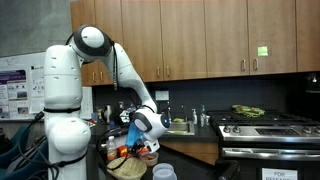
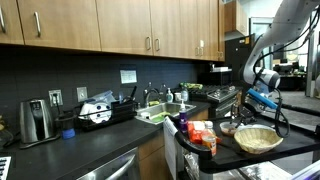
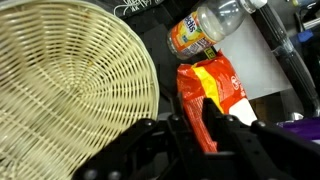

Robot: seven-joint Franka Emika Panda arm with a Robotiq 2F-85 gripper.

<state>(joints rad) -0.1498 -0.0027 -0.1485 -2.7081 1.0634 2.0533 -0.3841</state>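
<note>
Below the wrist camera, the gripper (image 3: 203, 122) hangs with its jaws spread and empty. Through the gap we see the orange snack bag (image 3: 207, 85), lying on the counter just beside the wicker basket (image 3: 70, 90). We judge a straight descent risky: a finger may snag the basket rim, or nudge the bottle (image 3: 205, 30) at the bag's far end into rolling.

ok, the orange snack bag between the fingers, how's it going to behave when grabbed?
Orange snack bag looks crinkled and creased, so probably floppy and light; expect it to deform rather than hold shape. Glossy film suggests it may slip in the gripper. Lying flat, it should slide rather than roll, unlike the bottle beside it.
</note>
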